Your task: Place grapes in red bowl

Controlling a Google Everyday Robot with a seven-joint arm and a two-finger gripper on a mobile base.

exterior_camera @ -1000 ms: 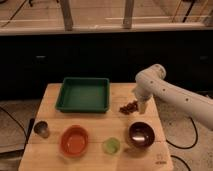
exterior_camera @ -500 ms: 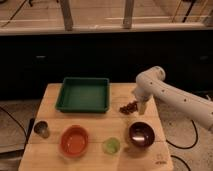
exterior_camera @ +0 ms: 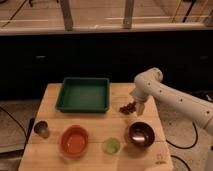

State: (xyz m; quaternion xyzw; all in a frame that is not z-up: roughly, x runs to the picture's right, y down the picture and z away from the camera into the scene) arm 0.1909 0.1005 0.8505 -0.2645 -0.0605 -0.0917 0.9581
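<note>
The grapes (exterior_camera: 128, 108), a small dark reddish-purple bunch, lie on the wooden table (exterior_camera: 50, 100) right of the green tray. My gripper (exterior_camera: 139, 107) hangs from the white arm (exterior_camera: 170, 100) and is low over the table, just right of the grapes and close against them. The red bowl (exterior_camera: 74, 141), bright orange-red with a lighter inside, stands empty near the table's front left, well away from the gripper.
A green tray (exterior_camera: 83, 94) sits at the back middle. A dark maroon bowl (exterior_camera: 140, 134) stands just in front of the grapes. A small green cup (exterior_camera: 111, 146) stands between the two bowls. A metal cup (exterior_camera: 41, 129) stands at the left edge.
The arm and gripper have come down a little beside the grapes. The grapes and bowls have not moved.
</note>
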